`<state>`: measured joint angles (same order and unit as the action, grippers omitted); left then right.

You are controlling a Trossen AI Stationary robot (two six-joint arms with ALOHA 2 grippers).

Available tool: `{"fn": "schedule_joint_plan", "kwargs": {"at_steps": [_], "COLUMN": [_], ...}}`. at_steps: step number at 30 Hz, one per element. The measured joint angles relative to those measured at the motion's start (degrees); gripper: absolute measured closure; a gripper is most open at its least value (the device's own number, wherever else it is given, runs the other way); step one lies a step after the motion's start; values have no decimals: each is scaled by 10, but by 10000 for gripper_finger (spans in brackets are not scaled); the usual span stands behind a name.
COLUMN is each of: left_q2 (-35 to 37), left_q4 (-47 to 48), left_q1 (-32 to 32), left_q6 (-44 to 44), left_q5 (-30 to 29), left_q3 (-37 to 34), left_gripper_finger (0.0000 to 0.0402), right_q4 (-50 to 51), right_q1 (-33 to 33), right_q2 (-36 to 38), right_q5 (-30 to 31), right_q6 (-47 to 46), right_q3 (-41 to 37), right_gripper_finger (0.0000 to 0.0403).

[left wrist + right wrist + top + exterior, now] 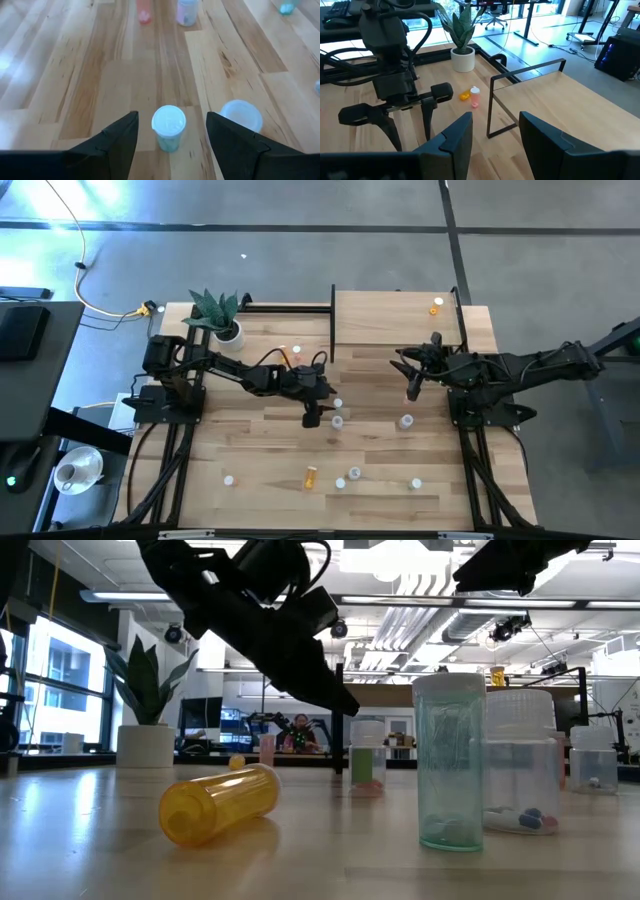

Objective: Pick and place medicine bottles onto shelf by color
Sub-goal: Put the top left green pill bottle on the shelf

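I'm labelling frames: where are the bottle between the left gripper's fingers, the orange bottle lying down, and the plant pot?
teal bottle (168,121), left wrist view, on its pale cap.
orange bottle (215,803), low view, mid-body.
plant pot (462,58), right wrist view, on its white side.

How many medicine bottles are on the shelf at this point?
1. An orange bottle sits near the far right corner of the shelf; the right arm overhangs its near edge and could hide another.
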<state>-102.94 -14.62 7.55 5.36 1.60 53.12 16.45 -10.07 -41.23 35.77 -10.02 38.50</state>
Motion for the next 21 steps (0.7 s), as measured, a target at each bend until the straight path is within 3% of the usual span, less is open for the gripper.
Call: {"fn": "schedule_joint_plan", "kwargs": {"at_steps": [21], "left_q2": [-36], "left_q4": [-32], "left_q1": [3], "left_q6": [3], "left_q5": [6], "left_q3": [16], "left_gripper_finger": [178], "right_q4": [1], "right_q1": [0], "right_q2": [0], "right_q5": [-2], "right_q6": [0], "right_q3": [0], "right_gripper_finger": [249]}}
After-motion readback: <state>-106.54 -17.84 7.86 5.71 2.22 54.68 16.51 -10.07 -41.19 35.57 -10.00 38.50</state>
